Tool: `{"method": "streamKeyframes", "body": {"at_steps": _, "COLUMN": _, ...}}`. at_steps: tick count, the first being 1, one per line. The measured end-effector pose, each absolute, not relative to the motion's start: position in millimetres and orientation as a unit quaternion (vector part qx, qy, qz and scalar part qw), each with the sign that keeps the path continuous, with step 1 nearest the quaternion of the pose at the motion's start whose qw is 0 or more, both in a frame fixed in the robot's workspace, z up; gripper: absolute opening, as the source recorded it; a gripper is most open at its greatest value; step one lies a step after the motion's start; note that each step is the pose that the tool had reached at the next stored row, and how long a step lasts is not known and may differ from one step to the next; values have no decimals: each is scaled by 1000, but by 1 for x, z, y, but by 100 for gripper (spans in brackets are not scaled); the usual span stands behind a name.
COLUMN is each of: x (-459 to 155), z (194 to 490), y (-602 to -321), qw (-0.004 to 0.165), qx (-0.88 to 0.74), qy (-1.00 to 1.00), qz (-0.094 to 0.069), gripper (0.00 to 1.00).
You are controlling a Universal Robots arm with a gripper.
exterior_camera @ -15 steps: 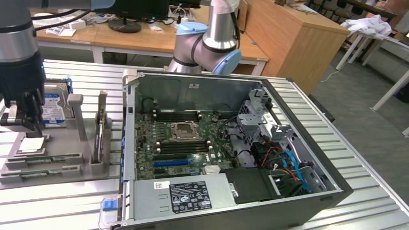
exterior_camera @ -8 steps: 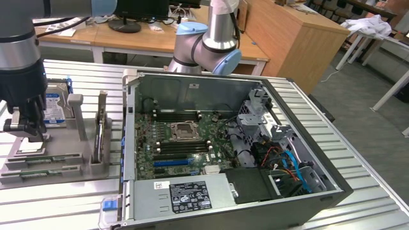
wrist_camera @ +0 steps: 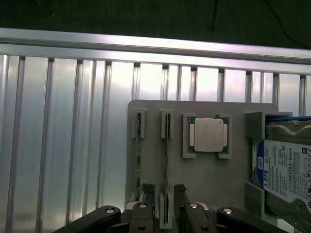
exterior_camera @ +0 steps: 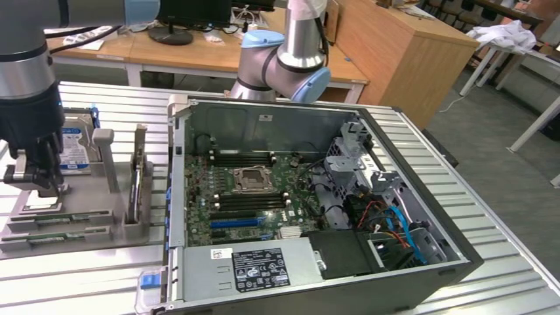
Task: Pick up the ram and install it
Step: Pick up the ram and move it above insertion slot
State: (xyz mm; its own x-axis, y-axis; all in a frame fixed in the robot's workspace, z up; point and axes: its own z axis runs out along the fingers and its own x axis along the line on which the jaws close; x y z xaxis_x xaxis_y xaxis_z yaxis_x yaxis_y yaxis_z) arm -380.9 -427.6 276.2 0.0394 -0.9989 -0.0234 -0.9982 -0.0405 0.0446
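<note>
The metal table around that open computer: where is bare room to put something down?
Bare ribbed table lies on the exterior view's right of the computer case, and along the grey tray's near edge. The tray is crowded: ram sticks, hard drive, open fingers above.

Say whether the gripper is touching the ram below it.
Apart. In the wrist view the open gripper straddles the ram, with bare tray showing between each fingertip and the stick.

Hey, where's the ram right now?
The ram stands on edge in the grey tray at the exterior view's left, directly under the open gripper, beside the processor chip.
</note>
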Motion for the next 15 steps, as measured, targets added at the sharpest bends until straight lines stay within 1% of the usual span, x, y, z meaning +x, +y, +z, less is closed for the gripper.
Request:
{"method": "streamKeyframes", "body": {"at_steps": 10, "x": -381, "z": 276, "y": -442, "qw": 8, "qx": 721, "qy": -693, "qz": -24, "gripper": 30}}
{"method": "streamKeyframes", "body": {"at_steps": 15, "x": -381, "z": 276, "y": -443, "qw": 8, "qx": 721, "qy": -693, "qz": -24, "gripper": 30}}
